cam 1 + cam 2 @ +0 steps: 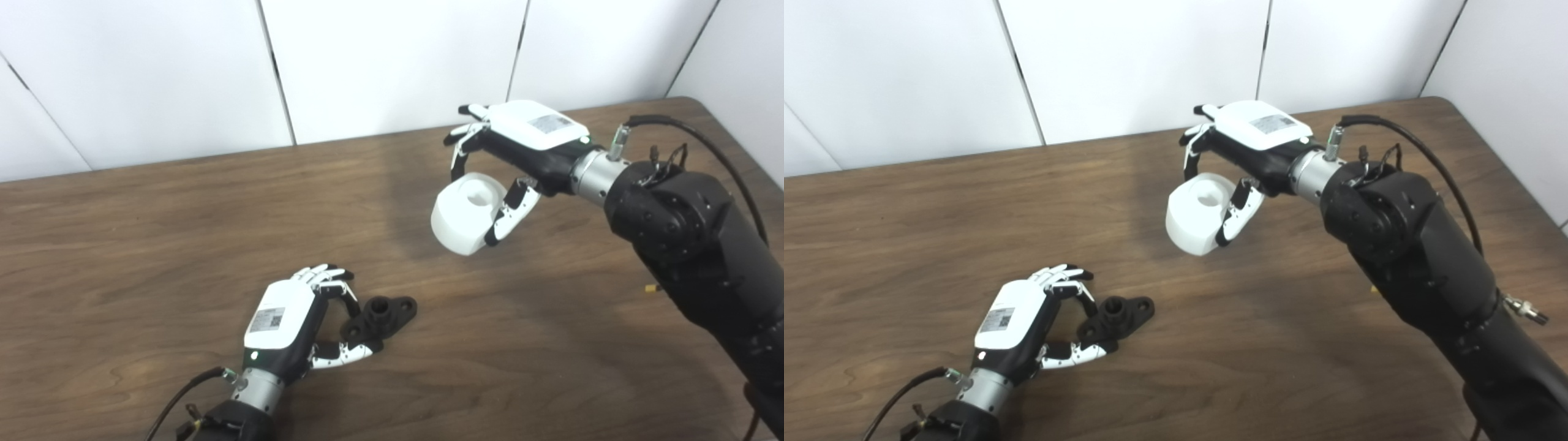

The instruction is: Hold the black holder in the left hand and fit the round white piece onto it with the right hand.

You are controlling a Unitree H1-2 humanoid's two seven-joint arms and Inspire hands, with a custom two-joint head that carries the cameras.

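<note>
The black holder (381,316), a flat flange with a short tube standing on it, sits at the near left of the brown table (153,245). My left hand (298,329) is shut on the holder's near end, with fingers above and thumb below it; whether the holder rests on the table or is lifted slightly is unclear. The round white piece (467,211), a thick puck with a hollow in its top, hangs above the table's middle. My right hand (520,150) is shut on the white piece from above and behind, about a hand's length up and right of the holder.
White wall panels (392,61) stand along the table's far edge. A black cable (704,141) loops over my right forearm. The table's right edge runs close to the right arm.
</note>
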